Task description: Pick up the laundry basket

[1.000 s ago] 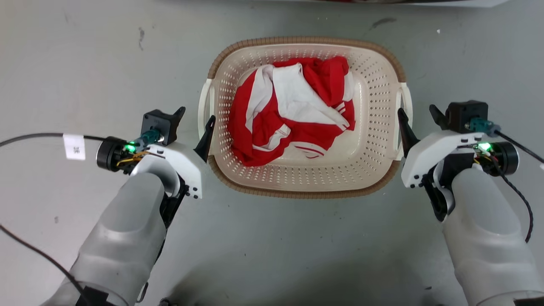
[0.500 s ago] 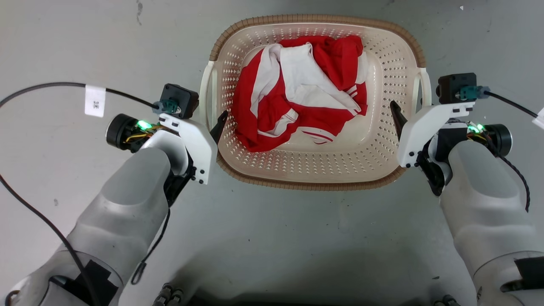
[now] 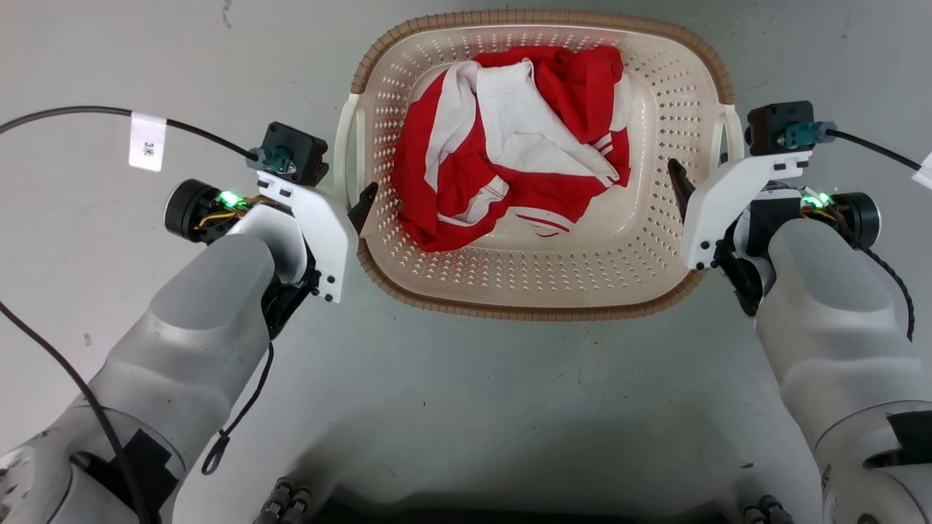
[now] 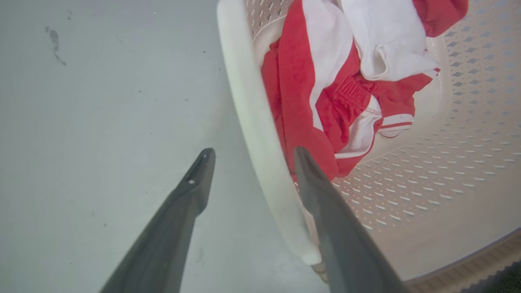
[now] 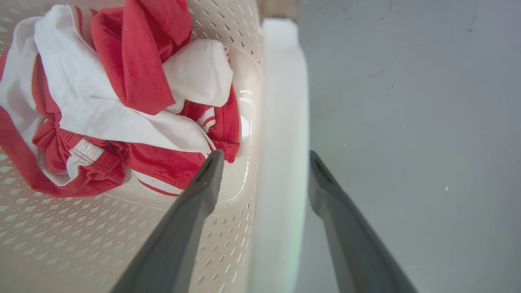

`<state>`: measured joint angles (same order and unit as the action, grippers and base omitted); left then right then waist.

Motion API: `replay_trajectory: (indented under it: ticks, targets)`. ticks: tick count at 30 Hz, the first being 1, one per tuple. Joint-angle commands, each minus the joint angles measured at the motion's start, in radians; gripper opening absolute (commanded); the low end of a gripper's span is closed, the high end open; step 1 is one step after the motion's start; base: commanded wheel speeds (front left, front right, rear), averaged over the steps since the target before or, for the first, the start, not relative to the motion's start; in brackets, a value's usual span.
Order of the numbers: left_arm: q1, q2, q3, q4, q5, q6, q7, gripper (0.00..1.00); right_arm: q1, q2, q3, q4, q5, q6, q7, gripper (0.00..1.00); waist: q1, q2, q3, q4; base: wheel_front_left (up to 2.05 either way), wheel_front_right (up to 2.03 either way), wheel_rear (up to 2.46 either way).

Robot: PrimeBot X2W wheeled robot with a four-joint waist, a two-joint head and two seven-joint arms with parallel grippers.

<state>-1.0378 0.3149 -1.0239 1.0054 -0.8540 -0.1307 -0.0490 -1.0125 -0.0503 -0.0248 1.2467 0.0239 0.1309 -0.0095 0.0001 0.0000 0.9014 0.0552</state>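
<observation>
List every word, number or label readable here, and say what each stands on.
"3米", small and sideways, so uncertain: white tag on the black cable.
Second white tag at the right edge: cut off, unreadable.
Laundry basket and red-and-white clothing: no text.

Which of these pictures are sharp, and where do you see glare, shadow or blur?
Head view: sharp and evenly lit, with a soft shadow on the floor at the bottom edge. Left wrist view: the white handle looks soft and curved. Right wrist view: small glare on the laundry basket wall.
</observation>
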Motion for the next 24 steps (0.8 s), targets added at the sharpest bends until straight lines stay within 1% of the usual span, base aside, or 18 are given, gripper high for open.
replay_trajectory:
  ticks: [1,8,9,10,11,18,24]
  targets:
    - [-0.016,0.005,-0.013,0.005,-0.013,0.001,-0.008,1.00,-0.019,0.000,-0.003,0.006,-0.003,0.000,-0.005,1.00,-0.0001,0.0000,0.003,0.000,0.00,0.00,0.00]
    - [-0.032,0.001,-0.077,0.014,-0.073,0.001,-0.021,1.00,-0.027,0.000,-0.007,0.025,0.001,0.000,-0.018,1.00,-0.0001,0.0000,0.008,0.002,0.00,0.00,0.00]
    - [-0.029,-0.002,-0.089,0.004,-0.087,0.001,-0.014,0.00,-0.028,0.000,-0.005,0.026,0.003,0.000,-0.020,1.00,-0.0001,0.0000,0.009,0.003,0.00,0.00,0.00]
    - [-0.027,0.001,-0.099,-0.003,-0.102,0.001,-0.004,0.00,-0.027,0.000,-0.004,0.028,0.006,0.000,-0.021,0.49,-0.0001,0.0000,0.009,0.004,0.00,0.00,0.00]
    - [-0.025,0.005,-0.109,-0.009,-0.114,0.001,0.002,0.00,-0.026,0.000,-0.004,0.030,0.006,0.000,-0.021,0.00,-0.0001,0.0000,0.010,0.004,0.00,0.00,0.00]
    - [-0.048,0.023,-0.165,-0.008,-0.169,0.001,-0.027,0.00,-0.031,-0.004,-0.005,0.037,-0.009,0.000,-0.014,0.00,-0.0001,0.0000,0.007,0.006,0.00,0.00,0.00]
    - [-0.042,0.036,-0.208,-0.021,-0.212,0.001,-0.014,0.00,-0.019,-0.004,-0.005,0.040,-0.032,0.000,0.011,0.00,-0.0001,0.0000,-0.038,0.001,0.00,0.00,0.00]
